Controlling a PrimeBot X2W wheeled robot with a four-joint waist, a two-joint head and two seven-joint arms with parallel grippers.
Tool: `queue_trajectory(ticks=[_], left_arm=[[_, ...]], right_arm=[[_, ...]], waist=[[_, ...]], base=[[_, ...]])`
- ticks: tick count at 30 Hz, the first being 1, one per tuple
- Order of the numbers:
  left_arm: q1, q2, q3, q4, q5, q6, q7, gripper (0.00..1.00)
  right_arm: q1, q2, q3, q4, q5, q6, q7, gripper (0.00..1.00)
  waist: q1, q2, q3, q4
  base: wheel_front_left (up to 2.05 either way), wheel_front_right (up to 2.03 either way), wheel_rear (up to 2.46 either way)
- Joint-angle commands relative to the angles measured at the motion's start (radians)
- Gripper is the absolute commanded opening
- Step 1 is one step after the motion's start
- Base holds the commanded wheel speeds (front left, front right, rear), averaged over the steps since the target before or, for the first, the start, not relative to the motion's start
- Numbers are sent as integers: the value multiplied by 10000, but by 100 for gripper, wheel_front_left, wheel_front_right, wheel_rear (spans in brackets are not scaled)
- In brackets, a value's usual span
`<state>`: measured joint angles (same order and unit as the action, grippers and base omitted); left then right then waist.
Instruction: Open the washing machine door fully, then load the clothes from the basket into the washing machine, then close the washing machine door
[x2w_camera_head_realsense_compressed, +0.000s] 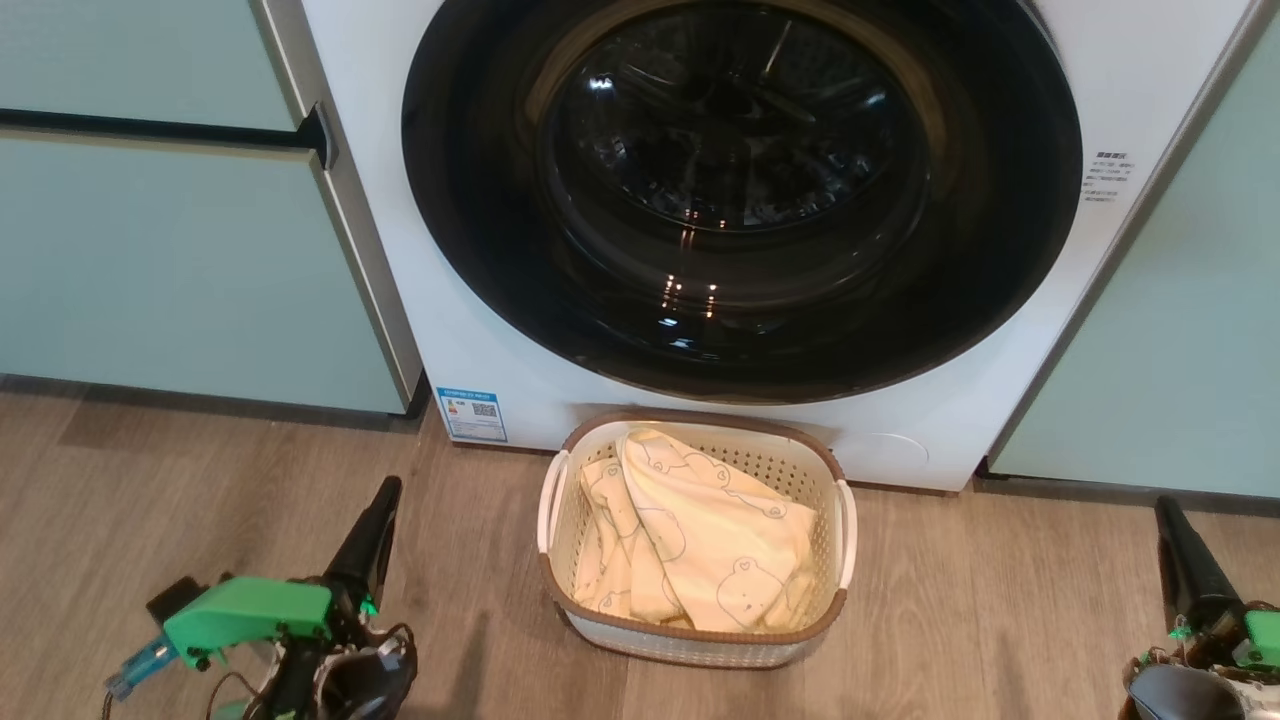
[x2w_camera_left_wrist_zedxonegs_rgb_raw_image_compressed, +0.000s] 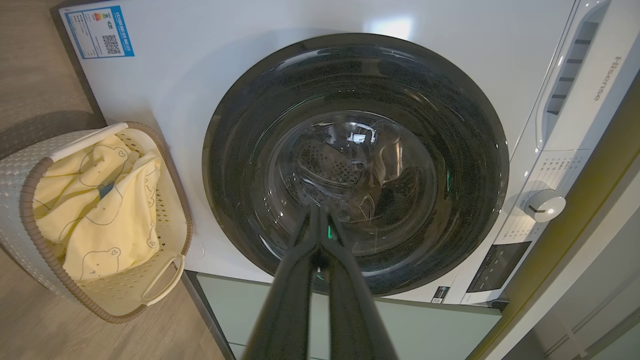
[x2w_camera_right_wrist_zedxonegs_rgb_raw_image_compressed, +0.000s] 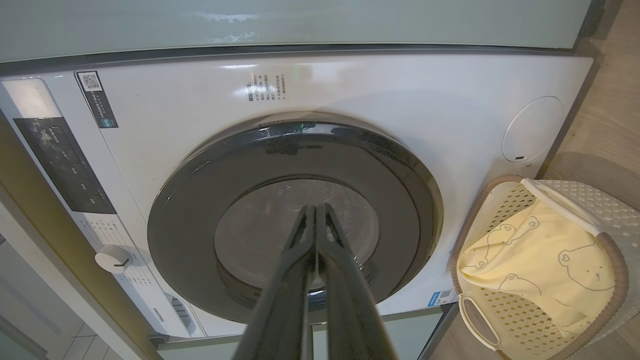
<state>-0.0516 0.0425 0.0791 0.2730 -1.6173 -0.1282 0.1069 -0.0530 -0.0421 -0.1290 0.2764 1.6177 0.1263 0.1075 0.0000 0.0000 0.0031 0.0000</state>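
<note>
Head view: the washing machine (x2w_camera_head_realsense_compressed: 380, 150) stands between pale green cabinets (x2w_camera_head_realsense_compressed: 150, 250). The washing machine door (x2w_camera_head_realsense_compressed: 470, 200) lies shut against its white front, glossy black, with the steel drum (x2w_camera_head_realsense_compressed: 720, 130) dim behind it. Below the door, on the wooden floor (x2w_camera_head_realsense_compressed: 150, 500), sits the basket (x2w_camera_head_realsense_compressed: 700, 645), its rear rim just beside the machine's base; whether they touch I cannot tell. The clothes (x2w_camera_head_realsense_compressed: 700, 530) are heaped inside it, pale yellow with outlined bear faces. A small blue sticker (x2w_camera_head_realsense_compressed: 472, 413) marks the machine's lower corner, left of the basket. The left pincer (x2w_camera_head_realsense_compressed: 385, 495) hovers over the floor at the lower left, clenched on nothing, well apart from the basket. The right pincer (x2w_camera_head_realsense_compressed: 1168, 512) shows at the lower right, likewise clenched and empty.

Left wrist view: the left pincer's two dark fingers (x2w_camera_left_wrist_zedxonegs_rgb_raw_image_compressed: 285, 300) press together at the tips, aimed at the door's centre and clear of it. The basket lies at this view's left edge, the clothes crumpled in it with a bit of blue showing among the yellow.

Right wrist view: the right pincer's fingers meet along their length, nothing between them, pointing at the closed door. The basket with the clothes is at this view's lower right, near a round cover (x2w_camera_right_wrist_zedxonegs_rgb_raw_image_compressed: 532, 129) on the machine's front.
</note>
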Motion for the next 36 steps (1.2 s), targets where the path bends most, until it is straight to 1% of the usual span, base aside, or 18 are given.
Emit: queue_trajectory(ticks=[1,36], left_arm=[[-565,80,356,-279,95,-25,70,0],[-565,79,357,-279,96,-25,71,0]], right_arm=[[-550,-87,148,-316,-95,44,61,0],[-550,-84,144,-316,-98,44,63,0]], waist=[[0,0,0,0],[0,0,0,0]], base=[[0,0,0],[0,0,0]])
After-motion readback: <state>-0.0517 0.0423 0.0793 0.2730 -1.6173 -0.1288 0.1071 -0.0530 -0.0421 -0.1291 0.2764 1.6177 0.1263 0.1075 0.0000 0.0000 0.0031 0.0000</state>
